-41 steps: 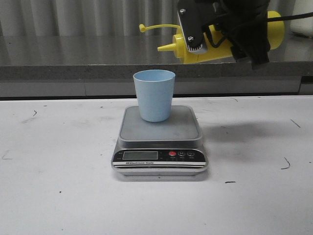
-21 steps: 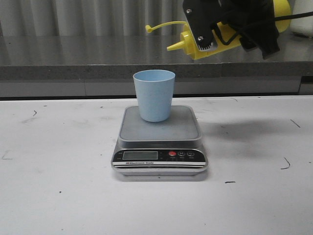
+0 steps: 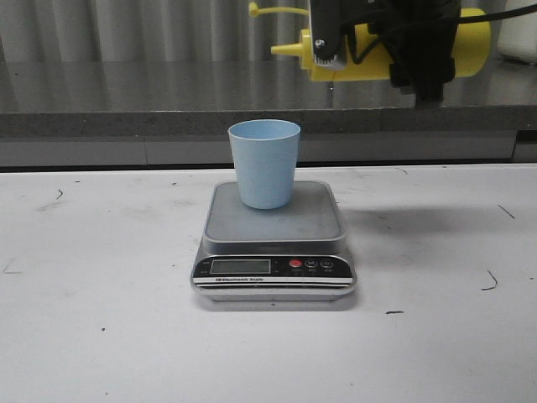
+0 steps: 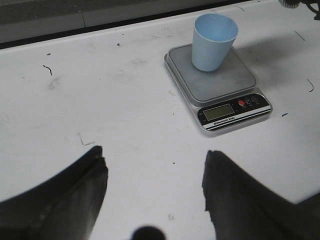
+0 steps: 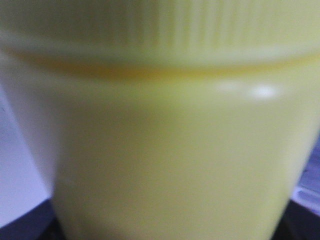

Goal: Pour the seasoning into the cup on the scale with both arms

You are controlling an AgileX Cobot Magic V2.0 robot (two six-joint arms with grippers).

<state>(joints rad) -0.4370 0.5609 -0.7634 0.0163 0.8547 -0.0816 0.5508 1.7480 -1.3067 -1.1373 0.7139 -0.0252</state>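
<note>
Right hand clamps the seasoning bottle roughly level, nozzle aimed toward the cup, which sits below it on the scale; left hand gapes empty over the white surface, apparently well short of the scale.

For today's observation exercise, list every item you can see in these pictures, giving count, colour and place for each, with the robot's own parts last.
Cup: one, light blue, upright on the scale's platform.
Scale: one, silver-grey with black front panel, on the white table.
Seasoning bottle: one, yellow, held on its side above and right of the cup, nozzle pointing left.
Table: one, white, with dark scuffs.
Right gripper: one, black, shut on the seasoning bottle.
Left gripper: one, black, open above the table, holding nothing.
</note>
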